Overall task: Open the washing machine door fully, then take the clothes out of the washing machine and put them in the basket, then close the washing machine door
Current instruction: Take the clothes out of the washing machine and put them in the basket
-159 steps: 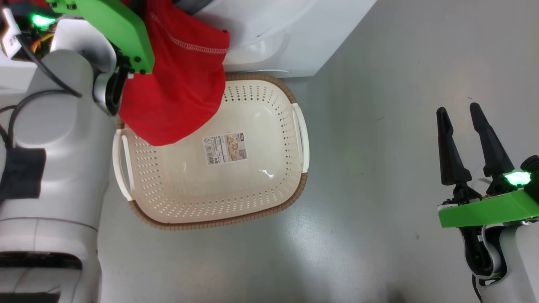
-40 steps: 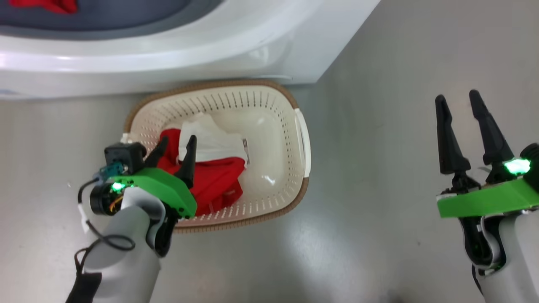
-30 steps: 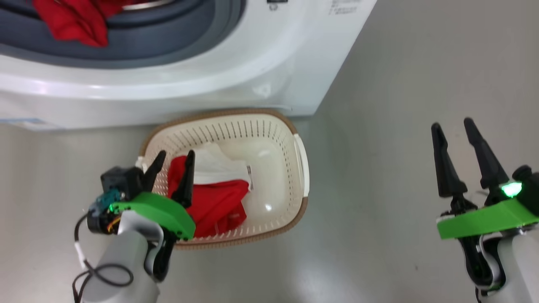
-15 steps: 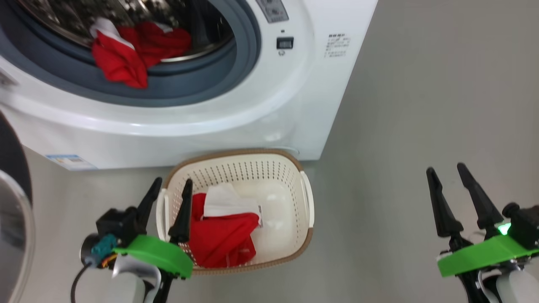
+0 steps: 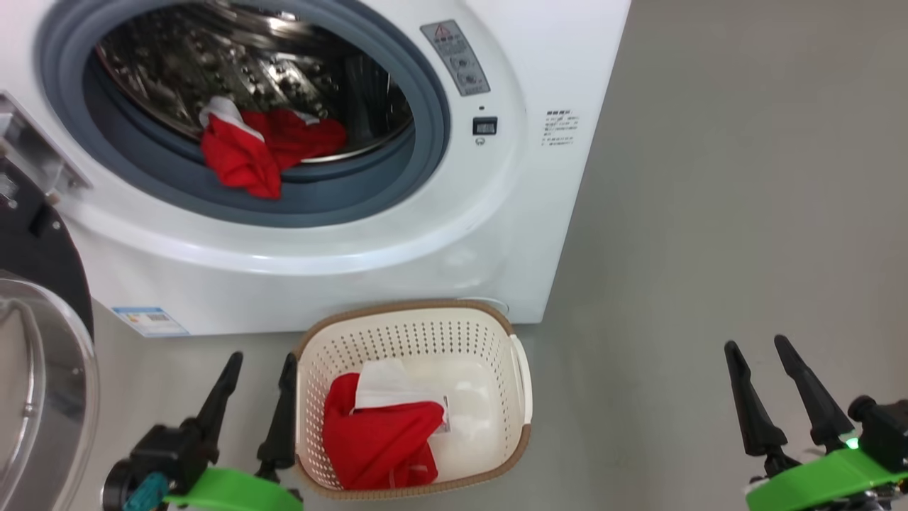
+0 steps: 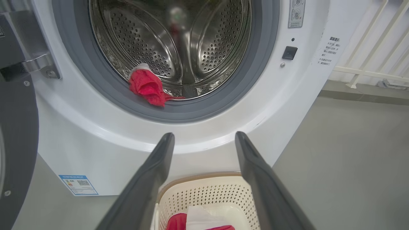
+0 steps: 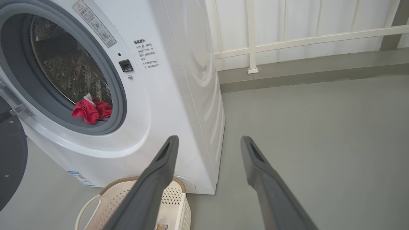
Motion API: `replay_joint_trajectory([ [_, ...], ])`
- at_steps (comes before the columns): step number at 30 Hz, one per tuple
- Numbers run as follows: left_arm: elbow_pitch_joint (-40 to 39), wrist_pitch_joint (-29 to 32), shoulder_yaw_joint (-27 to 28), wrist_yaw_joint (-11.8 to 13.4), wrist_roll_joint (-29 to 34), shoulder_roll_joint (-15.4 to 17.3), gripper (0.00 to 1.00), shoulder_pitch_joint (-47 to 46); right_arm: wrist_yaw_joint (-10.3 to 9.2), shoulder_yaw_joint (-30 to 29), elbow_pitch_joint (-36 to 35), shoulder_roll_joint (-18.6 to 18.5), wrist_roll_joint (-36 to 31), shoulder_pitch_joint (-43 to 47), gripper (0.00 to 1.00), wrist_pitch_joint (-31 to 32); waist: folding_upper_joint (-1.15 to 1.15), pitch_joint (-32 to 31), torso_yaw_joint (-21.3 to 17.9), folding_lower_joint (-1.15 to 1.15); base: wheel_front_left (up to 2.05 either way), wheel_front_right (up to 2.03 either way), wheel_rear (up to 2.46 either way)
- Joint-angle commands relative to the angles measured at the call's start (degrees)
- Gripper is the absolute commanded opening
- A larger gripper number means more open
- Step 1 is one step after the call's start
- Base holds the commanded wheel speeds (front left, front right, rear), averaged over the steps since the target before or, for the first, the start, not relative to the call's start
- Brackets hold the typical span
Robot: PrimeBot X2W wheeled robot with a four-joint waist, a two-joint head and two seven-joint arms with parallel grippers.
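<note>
Head view: the whole frame has shifted since half a second ago, so the camera tilted up. More of the washer (image 5: 425, 248) drum shows and the basket (image 5: 523, 369) sits lower in frame. Left gripper (image 5: 260, 360) is released and empty. Both fingers are now outside the basket, with its wall just beside the inner finger; before, that finger overlapped the rim. The red garment it carried five seconds back is now with the clothes (image 5: 383, 443) in the basket, a white piece on top. Right gripper (image 5: 756, 345) is spread, empty, and well apart from the basket, higher than before. A red piece (image 5: 245, 152) with white trim hangs over the drum lip, far ahead of the left fingers. The door (image 5: 42, 369) is swung open beside the left gripper and cut by the frame edge. Both wrists are cut off at the bottom.

Left wrist view: the fingers are apart with nothing between them. The drum is straight ahead, the red piece ahead and slightly left of the tips. The basket is under the fingers, mostly cut off. The door is a dark slab at far left. The drum back is clear.

Right wrist view: the fingers are apart and empty. The washer is ahead-left and the red piece is small on the lip. The basket is partly hidden by the left finger and cut at the bottom. The door is a dark sliver at the edge.
</note>
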Motion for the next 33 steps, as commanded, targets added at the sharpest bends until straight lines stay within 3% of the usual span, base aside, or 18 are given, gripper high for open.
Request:
replay_joint_trajectory([
  [1, -2.29, -0.52, 2.32, -0.3, 0.97, 0.6, 1.0, 0.67, 0.37, 0.78, -1.35, -1.3, 0.29, 0.48, 1.0, -0.37, 0.0, -1.2, -0.01, 0.0, 0.0, 0.0, 0.0],
  [16, -11.45, -0.52, 6.78, -0.16, 2.76, 0.27, 1.0, 10.4, 0.37, -0.73, -2.0, -1.31, 0.37, 3.99, 1.0, -0.37, 0.0, -3.06, -0.52, 0.0, 0.0, 0.0, 0.0],
  [33, -12.63, -0.52, 5.59, 1.8, 0.7, 0.25, 1.0, 10.33, 0.37, -1.17, -2.07, -1.04, 0.35, 2.88, 1.0, -0.37, 0.0, -1.64, -0.45, 0.0, 0.0, 0.0, 0.0],
])
